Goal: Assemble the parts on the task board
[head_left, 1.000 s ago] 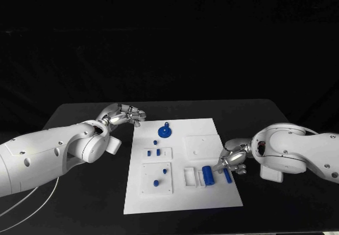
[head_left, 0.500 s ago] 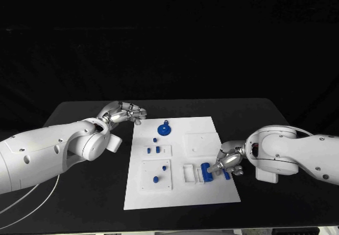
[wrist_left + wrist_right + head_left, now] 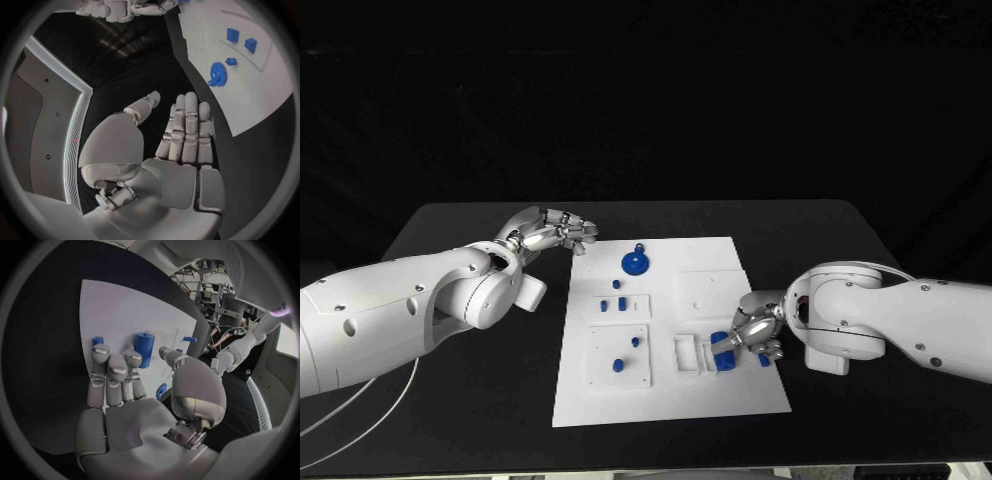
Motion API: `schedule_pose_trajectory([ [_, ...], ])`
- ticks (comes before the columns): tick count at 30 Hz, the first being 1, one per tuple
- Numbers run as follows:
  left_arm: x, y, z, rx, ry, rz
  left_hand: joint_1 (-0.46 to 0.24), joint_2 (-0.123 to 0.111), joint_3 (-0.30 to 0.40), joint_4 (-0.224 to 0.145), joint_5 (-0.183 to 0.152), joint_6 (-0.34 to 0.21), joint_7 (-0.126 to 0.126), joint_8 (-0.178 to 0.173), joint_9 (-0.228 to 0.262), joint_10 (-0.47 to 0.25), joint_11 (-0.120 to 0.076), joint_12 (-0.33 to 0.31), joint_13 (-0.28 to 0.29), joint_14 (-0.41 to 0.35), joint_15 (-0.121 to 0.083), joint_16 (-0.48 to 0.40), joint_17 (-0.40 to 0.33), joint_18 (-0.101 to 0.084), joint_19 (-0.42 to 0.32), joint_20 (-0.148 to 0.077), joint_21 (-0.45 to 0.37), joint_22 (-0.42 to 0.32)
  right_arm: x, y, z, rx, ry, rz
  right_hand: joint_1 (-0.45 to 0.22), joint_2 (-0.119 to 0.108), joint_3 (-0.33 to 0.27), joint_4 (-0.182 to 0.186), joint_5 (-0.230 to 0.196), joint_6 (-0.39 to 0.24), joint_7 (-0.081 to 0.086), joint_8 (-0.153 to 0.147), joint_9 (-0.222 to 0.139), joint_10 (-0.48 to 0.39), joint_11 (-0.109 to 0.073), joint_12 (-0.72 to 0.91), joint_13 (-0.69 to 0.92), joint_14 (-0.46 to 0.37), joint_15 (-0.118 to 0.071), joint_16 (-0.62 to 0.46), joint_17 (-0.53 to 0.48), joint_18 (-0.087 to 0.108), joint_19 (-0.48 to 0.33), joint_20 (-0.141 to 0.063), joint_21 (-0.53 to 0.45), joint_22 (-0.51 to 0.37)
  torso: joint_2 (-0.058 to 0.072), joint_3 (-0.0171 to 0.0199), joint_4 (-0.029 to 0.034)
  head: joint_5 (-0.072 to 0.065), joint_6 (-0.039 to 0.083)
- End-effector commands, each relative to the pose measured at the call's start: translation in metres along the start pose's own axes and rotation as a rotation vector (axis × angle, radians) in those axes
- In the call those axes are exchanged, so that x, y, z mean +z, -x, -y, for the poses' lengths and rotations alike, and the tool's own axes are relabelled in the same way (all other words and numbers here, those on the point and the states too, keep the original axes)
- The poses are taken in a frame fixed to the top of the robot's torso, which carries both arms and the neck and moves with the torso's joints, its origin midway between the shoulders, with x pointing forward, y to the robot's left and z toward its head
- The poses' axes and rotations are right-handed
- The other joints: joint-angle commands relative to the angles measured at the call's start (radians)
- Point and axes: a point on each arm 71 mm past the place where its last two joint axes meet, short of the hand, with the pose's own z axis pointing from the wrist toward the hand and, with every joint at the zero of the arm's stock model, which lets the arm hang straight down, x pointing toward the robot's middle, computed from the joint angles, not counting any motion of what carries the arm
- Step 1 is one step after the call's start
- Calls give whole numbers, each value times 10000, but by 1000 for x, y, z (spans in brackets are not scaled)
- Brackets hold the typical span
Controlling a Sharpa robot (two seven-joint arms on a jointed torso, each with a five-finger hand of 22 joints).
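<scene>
1. Since the earlier frames, the right hand (image 3: 750,335) has moved inward over the task board (image 3: 672,400), toward the blue cylinder (image 3: 721,351).
2. Right hand fingers (image 3: 109,371) are curled over the board, just beside the cylinder; whether they touch it cannot be determined. Judged purpose: positioning for a grasp.
3. A short blue peg (image 3: 763,359) lies just beside the hand.
4. Mid-board, small blue parts (image 3: 635,343) sit in white fixtures.
5. Farther off, the round blue part (image 3: 635,264) lies near the far edge.
6. The left hand (image 3: 554,235) hovers beside the board's far corner, fingers loosely curled, holding nothing, apparently parked.
7. The black table (image 3: 444,240) stands against a dark room.
</scene>
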Motion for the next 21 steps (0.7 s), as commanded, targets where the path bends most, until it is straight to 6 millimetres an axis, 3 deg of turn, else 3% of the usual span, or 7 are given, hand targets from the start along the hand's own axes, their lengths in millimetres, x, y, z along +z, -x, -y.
schedule_pose_trajectory([
  [1, 0, -2, 2, -116, -118, -156, -120, -2, 8, 78, -54, -90, -7, 66, -11, -61, -22, -43, 15, 73, -5, -70, 18, -147, 26, -100, -57, 17, 2, -1, -1, -85, -39, 194, -76, 5, -28, 23, -49, -12, 34, -73, -61, -73, 7, 39, 16, 19, -14, 47, 14, 239, 25, -131, 48, 199, 16, -18, 20, 10, -19],
  [14, 0, -2, 2, -116, -80, -154, -111, 0, 15, 87, -53, -94, -8, 67, -14, -63, -23, -44, 15, 73, -7, -77, 27, -144, 25, -102, -62, 22, 9, -3, -4, -180, -61, 91, 2, 44, -24, 23, -48, -15, 35, -92, -54, -90, 9, 35, 28, 14, -13, 32, 30, 239, 7, -149, 60, 196, 37, -13, 18, 55, -63],
  [21, 0, -2, 2, -120, -62, -172, -96, 3, 22, 86, -49, -96, -11, 68, -16, -63, -24, -44, 15, 74, -8, -81, 33, -142, 25, -104, -64, 26, 9, -2, -3, -351, -110, 137, 375, 286, 115, -141, -47, 72, 16, -77, -16, -84, -8, 46, 53, 26, -25, 17, 67, 239, -6, -180, 99, 196, 36, -16, 10, 74, -96],
])
